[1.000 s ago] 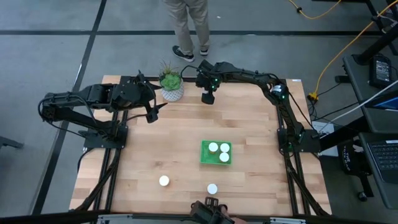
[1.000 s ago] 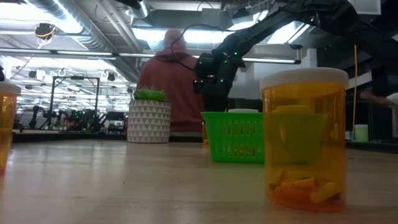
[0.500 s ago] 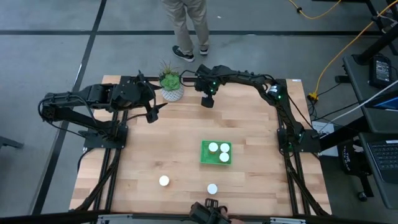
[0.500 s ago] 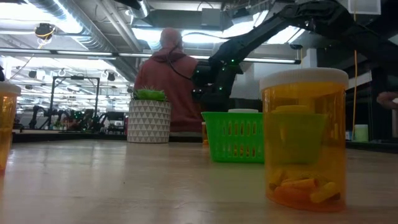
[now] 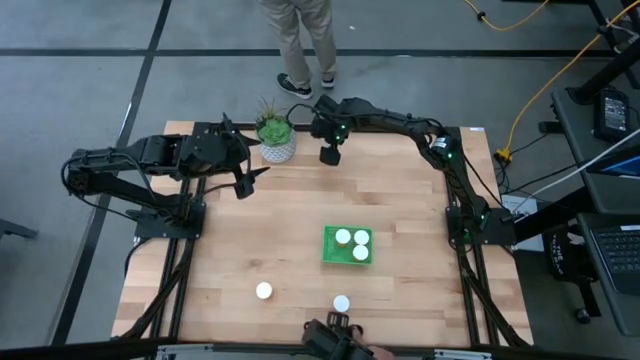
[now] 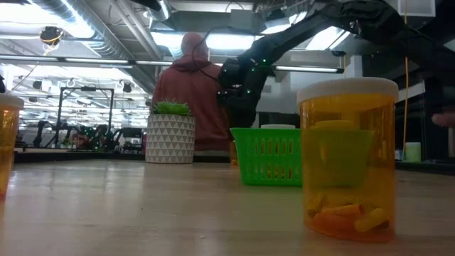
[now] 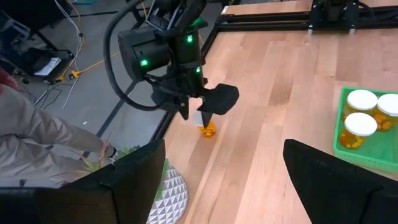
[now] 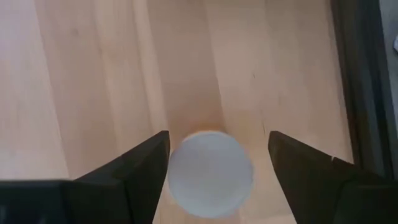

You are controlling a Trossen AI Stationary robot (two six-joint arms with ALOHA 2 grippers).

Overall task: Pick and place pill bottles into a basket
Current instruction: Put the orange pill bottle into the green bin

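Observation:
The green basket (image 5: pixel 347 246) sits mid-table with three white-capped orange pill bottles (image 5: pixel 351 243) in it; it also shows in the low view (image 6: pixel 269 156). Two bottles stand near the front edge (image 5: pixel 263 290) (image 5: pixel 342 302). Another bottle (image 7: pixel 208 129) stands on its base near the far edge. My right gripper (image 5: pixel 328 155) is open above it, pointing down, one finger on either side of its white cap (image 8: pixel 210 174) without closing on it. My left gripper (image 5: pixel 247 185) is open and empty at the far left.
A green plant in a white pot (image 5: pixel 276 140) stands at the far edge, just left of my right gripper. A person (image 6: pixel 195 92) stands beyond the far edge. The table's far frame rail (image 8: pixel 360 87) runs close to the bottle.
My right gripper has shifted a little toward the table's left over the far bottle and has stayed open. The person behind the table has moved slightly.

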